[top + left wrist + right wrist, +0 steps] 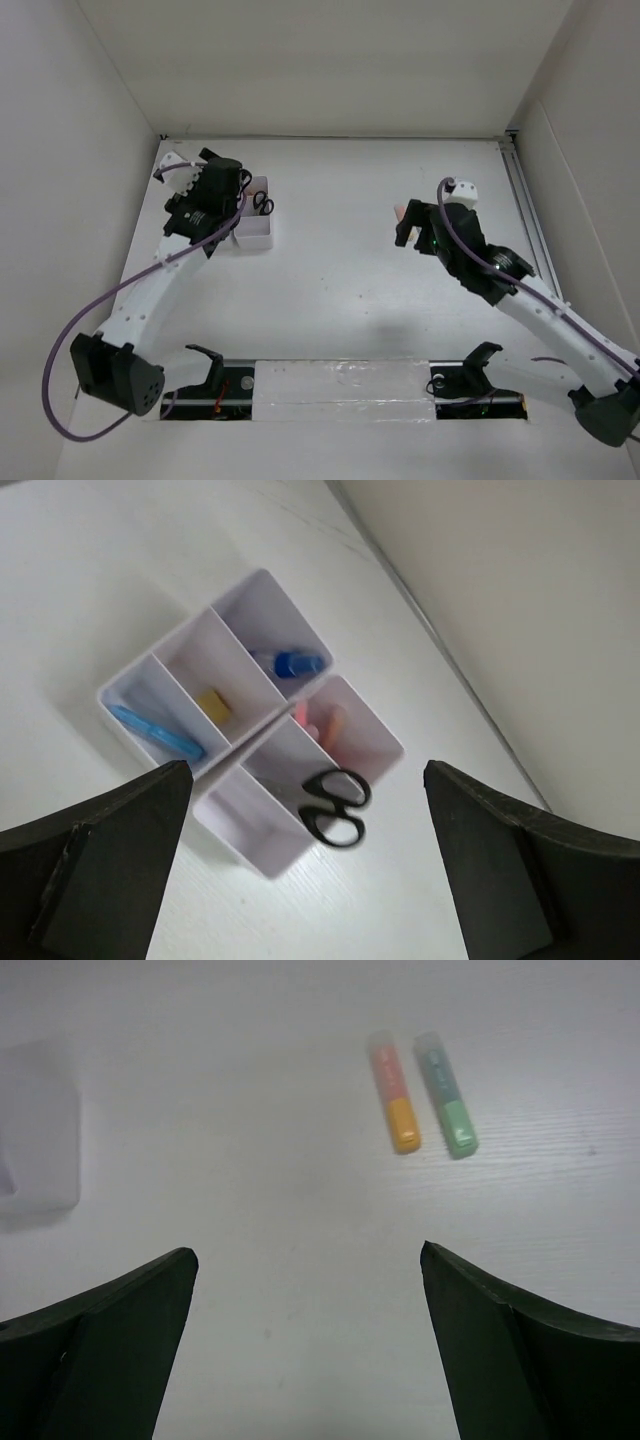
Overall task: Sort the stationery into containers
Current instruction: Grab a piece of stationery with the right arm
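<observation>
Top external view: left gripper (228,208) partly covers the organizer (259,236).

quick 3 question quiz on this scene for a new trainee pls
1. True or false: the small black-handled scissors rest in the white translucent plastic organizer.
2. How many stubby markers lie on the table below the right gripper? A one, B two, C three.
3. Fill in: the jaws of the left gripper stand ____.
Key: 1 true. 2 B: the orange stubby marker and the green stubby marker. 3 open.
</observation>
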You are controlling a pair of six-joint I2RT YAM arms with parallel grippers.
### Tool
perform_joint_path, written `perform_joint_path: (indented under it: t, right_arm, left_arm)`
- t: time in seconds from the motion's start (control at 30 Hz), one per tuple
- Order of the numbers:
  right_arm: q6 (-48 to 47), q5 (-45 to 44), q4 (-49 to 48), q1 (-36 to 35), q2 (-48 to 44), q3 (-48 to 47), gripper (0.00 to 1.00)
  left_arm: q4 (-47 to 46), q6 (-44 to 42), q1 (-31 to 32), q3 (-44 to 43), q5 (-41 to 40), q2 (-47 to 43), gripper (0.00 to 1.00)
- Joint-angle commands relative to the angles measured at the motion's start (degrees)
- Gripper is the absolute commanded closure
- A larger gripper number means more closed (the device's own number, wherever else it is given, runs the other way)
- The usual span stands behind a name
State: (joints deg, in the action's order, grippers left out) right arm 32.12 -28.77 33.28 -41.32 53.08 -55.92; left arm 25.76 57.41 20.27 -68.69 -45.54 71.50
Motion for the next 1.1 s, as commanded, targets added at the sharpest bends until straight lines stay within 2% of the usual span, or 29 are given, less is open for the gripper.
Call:
perform_joint_path:
  t: [0.0, 0.07, 0.1, 0.13, 0.2, 0.37, 0.4, 0.53, 0.87, 1.07]
  right_arm:
    - [-1.09, 1.40, -10.06, 12.16, 3.95, -1.31, 0.01]
    - [-1.09, 4.33, -14.18, 18.09, 5.80, 1.33, 0.07]
    - [-1.09, 6.52, -19.86, 21.95, 6.33, 3.08, 0.08]
    - [-1.09, 8.10, -22.96, 23.55, 6.33, 6.49, 0.09]
    - [-5.12, 15.37, -29.46, 26.02, 10.45, 7.58, 0.11]
    - [-9.61, 17.60, -24.94, 29.54, 27.31, -1.27, 0.11]
    - [-10.40, 18.31, -24.32, 30.15, 31.78, -2.43, 0.14]
    - [-11.64, 18.32, -20.72, 31.30, 39.62, -7.09, 0.15]
    - [-11.64, 15.94, -16.23, 32.71, 49.04, -12.37, 0.25]
    - [-11.64, 16.83, -15.70, 31.04, 49.14, -11.15, 0.25]
  left_arm:
    - [-0.87, -4.84, 2.48, 3.28, 9.91, -8.47, 0.00]
    - [-4.38, -6.68, 4.50, 8.90, 14.23, -14.34, 0.00]
    - [-7.27, -9.22, 4.51, 10.40, 18.43, -15.68, 0.00]
    - [-8.00, -10.37, 4.51, 12.68, 20.12, -16.65, 0.00]
    - [-7.05, -11.70, 5.03, 13.31, 22.59, -16.66, 0.00]
    - [-9.22, -13.19, 8.64, 16.99, 28.30, -16.66, 0.00]
    - [-10.02, -13.89, 8.64, 17.61, 29.44, -16.66, 0.00]
    - [-12.39, -16.01, 9.17, 18.68, 33.05, -17.28, 0.00]
    - [-13.54, -16.63, 9.17, 18.68, 34.11, -18.33, 0.00]
    - [-13.54, -17.15, 9.17, 18.68, 34.64, -17.80, 0.00]
